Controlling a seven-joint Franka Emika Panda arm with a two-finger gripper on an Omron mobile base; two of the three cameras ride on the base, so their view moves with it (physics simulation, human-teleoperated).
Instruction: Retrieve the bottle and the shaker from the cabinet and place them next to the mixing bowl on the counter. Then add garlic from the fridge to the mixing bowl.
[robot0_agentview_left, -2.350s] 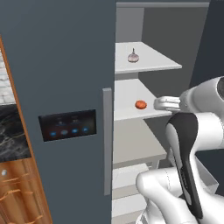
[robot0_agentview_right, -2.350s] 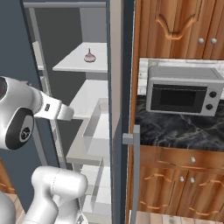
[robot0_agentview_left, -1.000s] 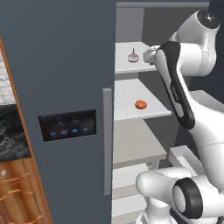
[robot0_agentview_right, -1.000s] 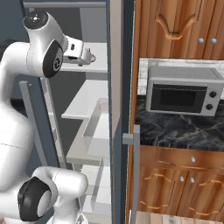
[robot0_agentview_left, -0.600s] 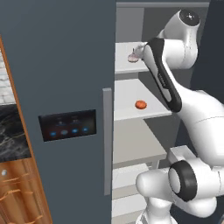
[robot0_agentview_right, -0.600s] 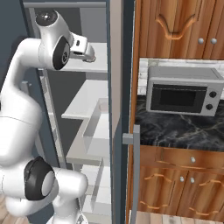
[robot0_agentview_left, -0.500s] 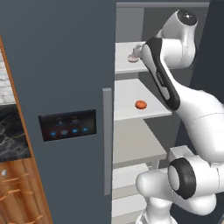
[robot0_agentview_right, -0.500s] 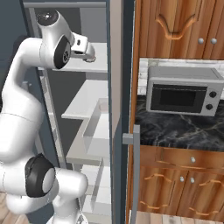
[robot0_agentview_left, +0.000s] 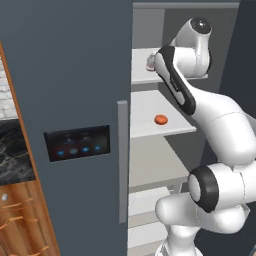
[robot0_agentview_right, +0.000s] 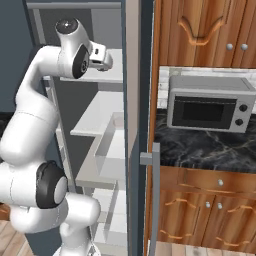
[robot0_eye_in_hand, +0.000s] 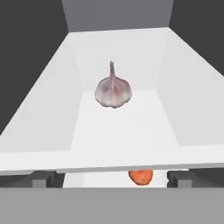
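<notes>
The white arm reaches up into the open grey fridge, its pincer level with the front edge of the upper white shelf. In the hand view the two dark finger tips stand far apart at the bottom corners, jaws spread wide with nothing between them.

The pale purple-white garlic bulb, stem pointing up, sits on that upper shelf, near the middle and toward the front edge, well apart from the pincer. In the left base view the garlic shows just left of the arm's forearm, partly hidden by it.

Below, a small round orange-red fruit lies on the next white shelf; the hand view shows it peeking under the upper shelf's front lip.

The fridge's dark grey door with its blue-lit control panel stands at the left. In the right base view, a silver microwave rests on the dark marbled bench to the right, under wooden cabinets.
</notes>
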